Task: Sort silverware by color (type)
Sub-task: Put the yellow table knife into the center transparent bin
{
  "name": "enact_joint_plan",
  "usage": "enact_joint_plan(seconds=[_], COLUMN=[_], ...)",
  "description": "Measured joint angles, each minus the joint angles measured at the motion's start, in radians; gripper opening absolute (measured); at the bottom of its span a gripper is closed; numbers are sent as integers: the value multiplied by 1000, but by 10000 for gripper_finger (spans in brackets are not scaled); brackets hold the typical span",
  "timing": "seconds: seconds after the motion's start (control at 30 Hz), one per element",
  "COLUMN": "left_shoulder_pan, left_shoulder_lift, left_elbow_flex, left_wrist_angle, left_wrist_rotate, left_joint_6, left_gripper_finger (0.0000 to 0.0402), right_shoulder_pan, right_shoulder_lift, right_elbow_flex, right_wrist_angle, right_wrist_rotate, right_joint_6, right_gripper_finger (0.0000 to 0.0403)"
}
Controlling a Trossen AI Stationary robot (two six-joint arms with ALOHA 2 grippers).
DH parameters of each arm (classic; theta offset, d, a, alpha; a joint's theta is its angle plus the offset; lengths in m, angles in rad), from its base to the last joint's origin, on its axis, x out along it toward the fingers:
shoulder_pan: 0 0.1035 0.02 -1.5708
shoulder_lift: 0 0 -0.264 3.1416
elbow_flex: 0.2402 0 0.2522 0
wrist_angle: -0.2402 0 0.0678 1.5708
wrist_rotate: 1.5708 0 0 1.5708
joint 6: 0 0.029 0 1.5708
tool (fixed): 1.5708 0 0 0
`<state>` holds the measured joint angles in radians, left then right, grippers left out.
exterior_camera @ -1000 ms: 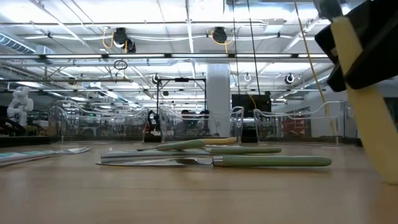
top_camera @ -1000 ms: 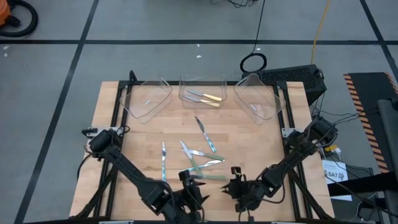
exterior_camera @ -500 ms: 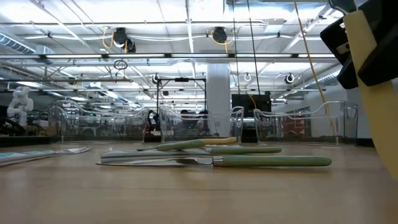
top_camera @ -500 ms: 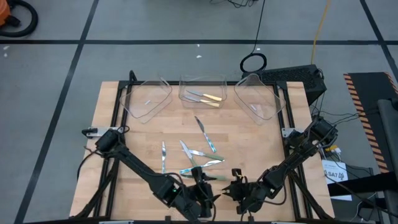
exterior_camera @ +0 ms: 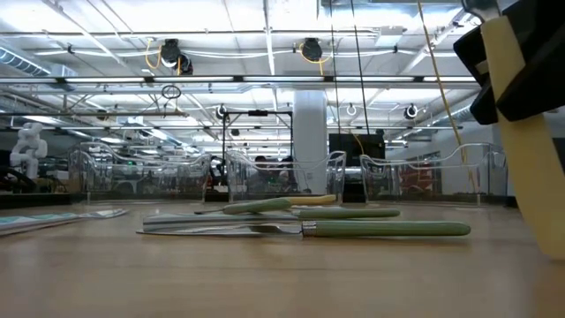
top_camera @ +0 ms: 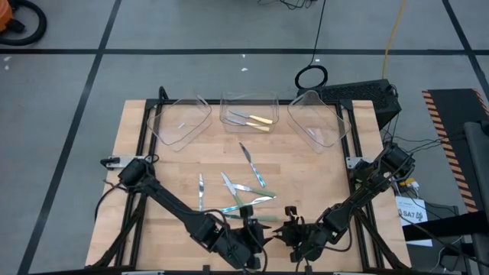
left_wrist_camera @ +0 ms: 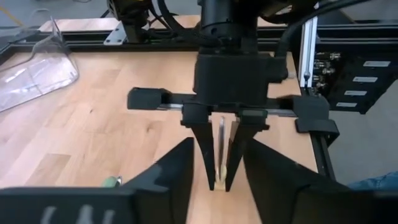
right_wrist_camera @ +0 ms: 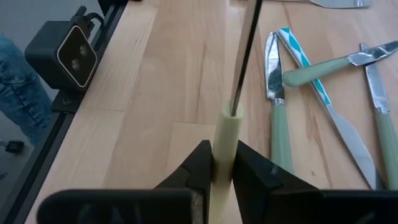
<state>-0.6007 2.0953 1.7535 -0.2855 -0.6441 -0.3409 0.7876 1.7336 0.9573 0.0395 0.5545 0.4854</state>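
1. Right gripper is clamped tight on a yellow-handled utensil, handle upright between its fingers, metal end pointing up.
2. Left gripper sits just beside it, facing it, fingers part-way apart and holding nothing.
3. Just past the pair, green-handled knives and a blue-handled knife lie loose on the table.
4. Far beyond, the middle clear tray holds two yellow-handled pieces.

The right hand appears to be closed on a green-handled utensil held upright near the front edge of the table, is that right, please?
Not quite: the handle is pale yellow, not green. The right wrist view shows the right hand closed on a yellow-handled utensil, held upright near the front edge of the table; the green-handled utensils lie flat beyond.
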Motion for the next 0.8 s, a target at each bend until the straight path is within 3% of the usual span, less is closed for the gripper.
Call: enact_joint_plan(seconds=[0.3,0.47,0.8], left_shoulder_pan=[3,3,12], left_shoulder_lift=[0,0,-78], left_elbow_flex=[0,0,0], left_wrist_angle=[0,2,4], left_wrist_rotate=[8,12,-2], left_joint_6=[15,51,196], left_gripper_finger=[16,11,9], right_shoulder_pan=[0,0,0], right_shoulder_lift=[0,0,-141], right_elbow_flex=[0,0,1], right_wrist_angle=[-1,-1,-146], right_wrist_rotate=[23,31,80], right_joint_6=[-3,-3,25], right_gripper_finger=[42,55,143])
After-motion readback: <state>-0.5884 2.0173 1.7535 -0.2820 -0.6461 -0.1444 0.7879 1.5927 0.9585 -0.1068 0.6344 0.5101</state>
